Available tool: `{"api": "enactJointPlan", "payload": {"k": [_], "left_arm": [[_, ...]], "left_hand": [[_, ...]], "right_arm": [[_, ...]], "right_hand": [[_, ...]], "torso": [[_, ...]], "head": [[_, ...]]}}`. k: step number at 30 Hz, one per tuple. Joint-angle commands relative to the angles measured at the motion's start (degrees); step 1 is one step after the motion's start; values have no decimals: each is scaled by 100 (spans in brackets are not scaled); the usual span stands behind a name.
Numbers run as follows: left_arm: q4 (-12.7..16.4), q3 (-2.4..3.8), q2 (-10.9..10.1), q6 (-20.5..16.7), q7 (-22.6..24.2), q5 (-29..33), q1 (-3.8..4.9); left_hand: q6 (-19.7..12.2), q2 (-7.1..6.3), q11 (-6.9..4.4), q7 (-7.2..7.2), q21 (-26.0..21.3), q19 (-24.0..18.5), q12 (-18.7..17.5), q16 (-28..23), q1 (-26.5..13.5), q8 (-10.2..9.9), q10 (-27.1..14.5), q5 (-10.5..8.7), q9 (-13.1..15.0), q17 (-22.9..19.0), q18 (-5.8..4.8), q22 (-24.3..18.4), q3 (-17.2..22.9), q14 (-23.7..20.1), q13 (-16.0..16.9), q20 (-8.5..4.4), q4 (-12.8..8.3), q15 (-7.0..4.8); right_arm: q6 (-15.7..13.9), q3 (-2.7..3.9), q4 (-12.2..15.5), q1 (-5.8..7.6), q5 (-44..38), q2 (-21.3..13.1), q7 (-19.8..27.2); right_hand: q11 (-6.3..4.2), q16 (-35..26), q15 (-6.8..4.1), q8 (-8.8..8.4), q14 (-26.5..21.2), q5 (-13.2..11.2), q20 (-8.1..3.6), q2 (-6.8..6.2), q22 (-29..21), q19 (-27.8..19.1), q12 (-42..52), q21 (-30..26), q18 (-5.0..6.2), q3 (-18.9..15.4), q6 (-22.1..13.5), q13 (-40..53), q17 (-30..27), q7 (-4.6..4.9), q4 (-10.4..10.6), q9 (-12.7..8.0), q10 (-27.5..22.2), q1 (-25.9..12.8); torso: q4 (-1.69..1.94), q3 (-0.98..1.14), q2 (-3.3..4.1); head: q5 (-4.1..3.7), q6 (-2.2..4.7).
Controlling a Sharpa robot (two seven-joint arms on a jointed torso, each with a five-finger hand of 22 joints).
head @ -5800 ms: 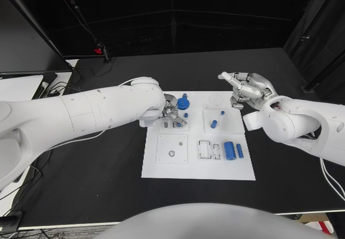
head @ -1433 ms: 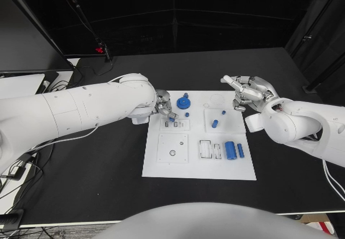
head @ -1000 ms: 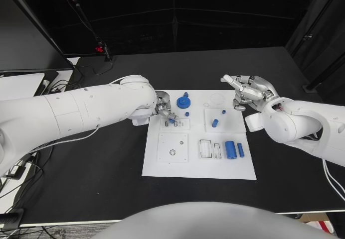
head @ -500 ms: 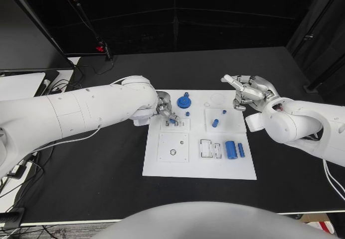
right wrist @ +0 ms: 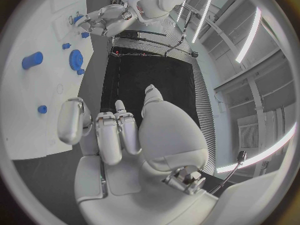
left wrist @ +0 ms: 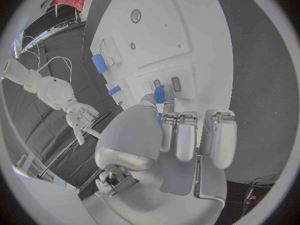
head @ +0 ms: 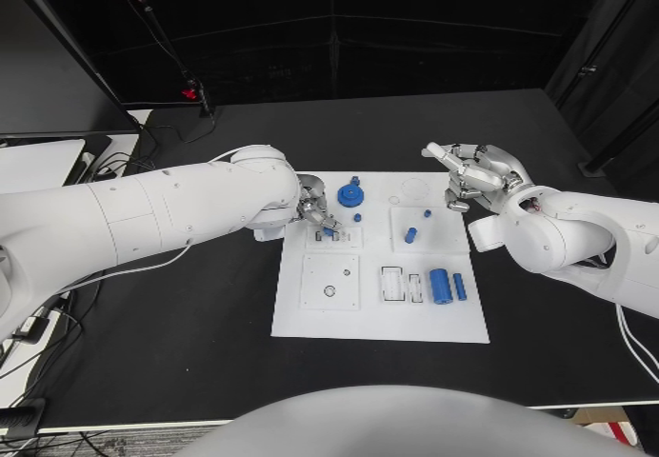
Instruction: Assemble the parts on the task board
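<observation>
the white board [head: 378, 319] lies mid-table. at its ten o'clock corner the left hand [head: 314, 211] pinches a small blue peg [left wrist: 160, 93] between fingertips, over two small slots. the right hand [head: 478, 175] hovers off the board's one o'clock corner, fingers loosely curled, holding nothing (palm off the plate). a blue gear [head: 350, 197] sits at twelve o'clock, a blue cylinder [head: 438, 286] toward four.

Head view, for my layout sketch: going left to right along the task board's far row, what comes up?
Left hand pinching a small blue part → blue round part → blue peg → right hand.
</observation>
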Motion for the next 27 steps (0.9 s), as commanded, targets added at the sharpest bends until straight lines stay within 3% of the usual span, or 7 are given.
{"api": "enactJointPlan", "payload": {"k": [1,27], "left_arm": [[-3,4,11,47,-11,-8,7],[-28,4,54,166,-10,-7,-14]], "left_hand": [[35,402,-145,-24,18,608,-31,5,476,16,715,18,8,1509,-37,1507,36,612,669,-37,8,-42],[27,412,-139,-17,18,608,-31,5,468,1,715,19,9,1509,-37,1507,58,612,669,-38,16,-42]], "right_arm": [[16,2,8,5,11,4,53],[28,2,15,4,12,3,52]], "right_hand": [[36,14,54,47,596,17,11,57,833,-37,-8,-30,44,-32,-53,1209,1506,89,12,9,189,-10],[35,14,55,77,596,15,13,70,834,-37,-8,-33,45,-46,-69,1208,1506,88,20,9,188,-28]], "torso": [[-1,-1,2],[-1,0,1]], "head": [[0,-1],[-13,-25]]}}
